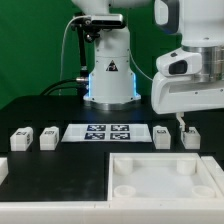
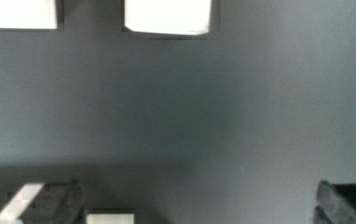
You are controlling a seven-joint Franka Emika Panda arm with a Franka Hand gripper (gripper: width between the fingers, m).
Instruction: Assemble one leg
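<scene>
Four small white legs with tags lie in a row on the black table. Two are at the exterior view's left [image 1: 20, 138] [image 1: 47, 137] and two at its right [image 1: 163, 135] [image 1: 190, 136]. My gripper [image 1: 183, 123] hangs near the two right legs, touching neither. In the wrist view the gripper [image 2: 193, 205] is open and empty, its fingers [image 2: 42, 200] standing wide apart. A white piece [image 2: 113, 215] shows close to one finger. Two more white pieces [image 2: 168, 15] [image 2: 15, 12] lie further off; I cannot tell which legs these are.
The marker board [image 1: 108, 132] lies between the leg pairs. A large white tray-like part [image 1: 200, 185] with raised rims sits at the front. Another white part [image 1: 3, 170] shows at the exterior view's left edge. The robot base [image 1: 108, 75] stands behind.
</scene>
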